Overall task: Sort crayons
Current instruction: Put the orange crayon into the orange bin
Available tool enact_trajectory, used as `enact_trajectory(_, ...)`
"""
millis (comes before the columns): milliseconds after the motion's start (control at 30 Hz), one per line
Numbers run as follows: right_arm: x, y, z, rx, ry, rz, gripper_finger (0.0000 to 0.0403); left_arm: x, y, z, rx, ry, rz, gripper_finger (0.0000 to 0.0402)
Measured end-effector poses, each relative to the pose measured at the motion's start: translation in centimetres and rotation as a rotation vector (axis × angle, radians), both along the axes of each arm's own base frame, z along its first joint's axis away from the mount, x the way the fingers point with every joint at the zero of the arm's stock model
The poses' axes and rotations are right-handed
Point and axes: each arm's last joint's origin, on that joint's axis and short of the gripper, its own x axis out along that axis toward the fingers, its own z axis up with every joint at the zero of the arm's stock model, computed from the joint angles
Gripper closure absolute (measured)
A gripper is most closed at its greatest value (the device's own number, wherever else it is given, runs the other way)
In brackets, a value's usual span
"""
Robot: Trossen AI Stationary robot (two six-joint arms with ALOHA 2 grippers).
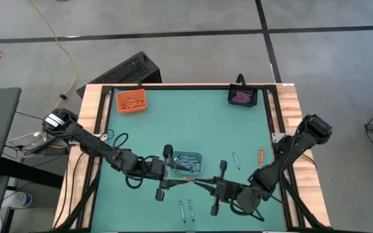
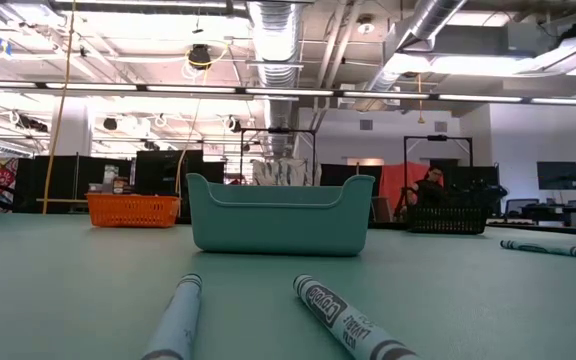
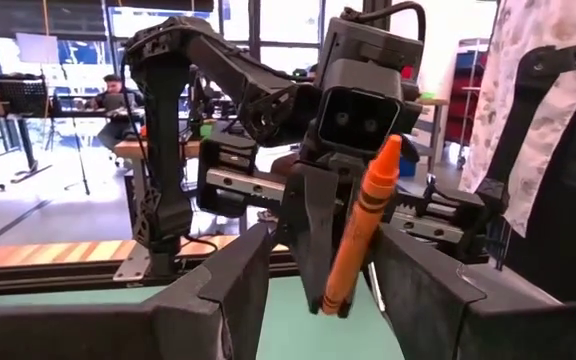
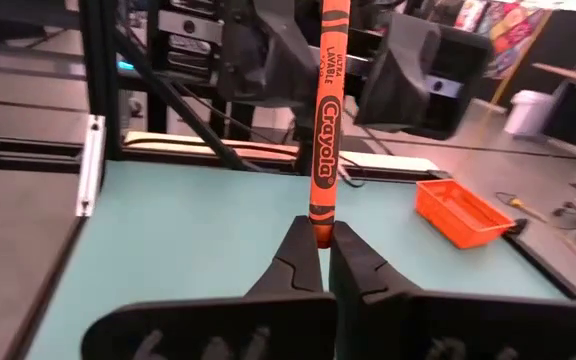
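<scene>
Fingers of the right gripper [image 4: 318, 240] are pinched together on the blunt end of an orange crayon [image 4: 323, 120], which juts forward toward the left gripper [image 3: 318, 290]; that gripper's two dark fingers [image 3: 238, 290] stand apart on either side of the crayon without touching it, as both wrist views show. Seen from above, the two grippers meet near the front middle of the green table [image 1: 193, 123], just in front of a teal bin [image 1: 188, 162] that holds a cluster of grey-blue crayons. Two more grey-blue crayons [image 1: 185, 210] lie side by side near the table's front edge, another [image 1: 236, 158] rests to the right of the bin, and a loose orange one [image 1: 261, 155] lies near the right side. An orange tray [image 1: 131, 101] with orange sticks sits at the far left corner and a black tray [image 1: 243, 96] with purple-pink ones at the far right corner. From table height, the bin stands behind the two front crayons, with the trays far back on either side. Beyond the table stretches a workshop with ceiling ducts and strip lights, where a person [image 2: 430, 187] sits behind the black tray.
</scene>
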Motion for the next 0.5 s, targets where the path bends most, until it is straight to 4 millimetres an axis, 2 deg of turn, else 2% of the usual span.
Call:
enact_trajectory(267, 0.88, -0.97, 0.03, 0.014, 0.002, 0.01, 0.0403, 0.07, 0.14, 0.0, -0.003, 0.0, 0.002, 0.0242)
enact_trajectory(367, 0.86, -0.91, 0.02, 0.003, 0.008, 0.024, 0.0403, 0.07, 0.1, 0.01, 0.012, -0.003, -0.014, 0.0276)
enact_trajectory(500, 0.82, -0.88, -0.09, -0.006, 0.02, 0.032, 0.0403, 0.06, -0.02, 0.03, 0.037, -0.012, -0.07, 0.0353)
